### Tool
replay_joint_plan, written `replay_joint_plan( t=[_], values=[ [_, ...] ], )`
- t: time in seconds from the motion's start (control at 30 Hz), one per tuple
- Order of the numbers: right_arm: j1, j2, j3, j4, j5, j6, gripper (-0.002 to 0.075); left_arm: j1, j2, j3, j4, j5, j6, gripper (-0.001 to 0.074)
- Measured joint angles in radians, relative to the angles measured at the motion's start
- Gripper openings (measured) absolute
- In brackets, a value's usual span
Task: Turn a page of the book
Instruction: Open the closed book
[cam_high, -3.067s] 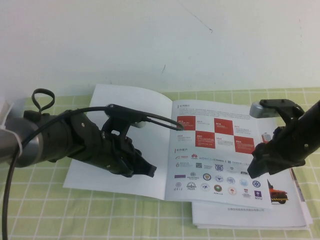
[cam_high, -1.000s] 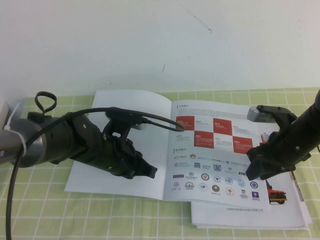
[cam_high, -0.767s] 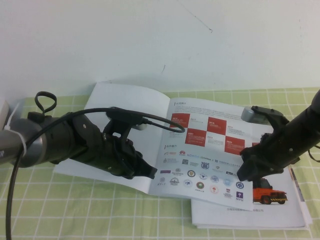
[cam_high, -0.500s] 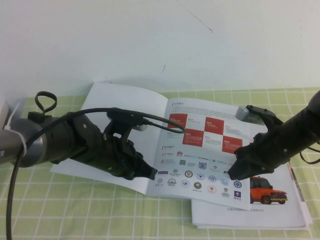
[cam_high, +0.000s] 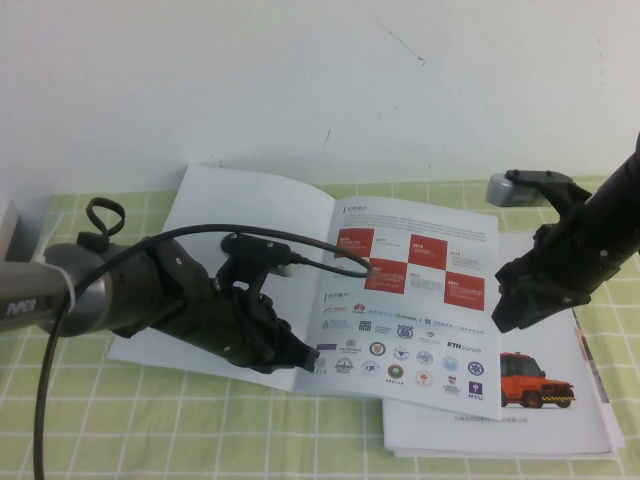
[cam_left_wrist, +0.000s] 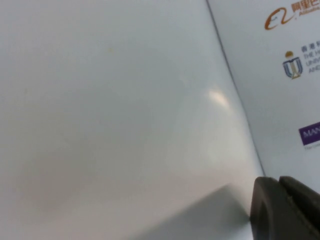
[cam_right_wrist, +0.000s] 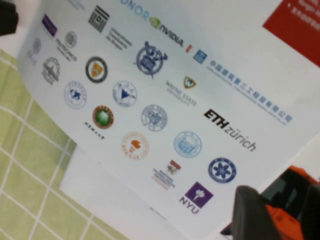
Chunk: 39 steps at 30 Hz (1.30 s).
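The book (cam_high: 240, 225) lies open on the green checked cloth, turned a little askew. The page (cam_high: 410, 300), with red squares above rows of logos, is its right-hand leaf and lies flat; it also shows in the right wrist view (cam_right_wrist: 150, 100). My left gripper (cam_high: 303, 360) is shut and rests on the blank left leaf beside the fold, near the front edge; it shows in the left wrist view (cam_left_wrist: 284, 210). My right gripper (cam_high: 508, 310) hovers just past the page's right edge, open and empty, one fingertip (cam_right_wrist: 255, 212) over the edge.
Under the page lie lower leaves with an orange truck (cam_high: 525, 380), sticking out to the right and front. The green checked cloth (cam_high: 150, 430) covers the table below a white wall. A black cable (cam_high: 300, 240) arcs over my left arm. A white object (cam_high: 5, 225) sits at the far left.
The right gripper pushed the page and upper book leftward, uncovering the orange truck, then drew back up and to the right. The left arm shifted slightly lower.
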Motion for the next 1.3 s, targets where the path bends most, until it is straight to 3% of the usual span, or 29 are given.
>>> replay_joint_plan(
  t=[0.13, 0.23, 0.53, 0.97, 1.3],
  values=[
    [0.0, 0.0, 0.0, -0.022, 0.009, 0.018, 0.0348, 0.0, 0.002, 0.0, -0.105, 0.023, 0.084, -0.0004],
    [0.0, 0.0, 0.0, -0.024, 0.007, 0.022, 0.0402, 0.0, 0.002, 0.0, -0.228, 0.039, 0.2, -0.0004],
    [0.0, 0.0, 0.0, -0.024, -0.028, 0.022, 0.041, 0.0, 0.004, 0.0, -0.558, 0.033, 0.457, -0.0004],
    [0.0, 0.043, 0.0, -0.014, -0.043, 0.024, 0.041, 0.0, 0.054, 0.0, -0.556, 0.031, 0.466, -0.0004],
    [0.0, 0.121, 0.0, 0.047, -0.053, 0.012, 0.041, 0.0, 0.054, -0.002, -0.398, 0.014, 0.349, -0.0004]
  ],
)
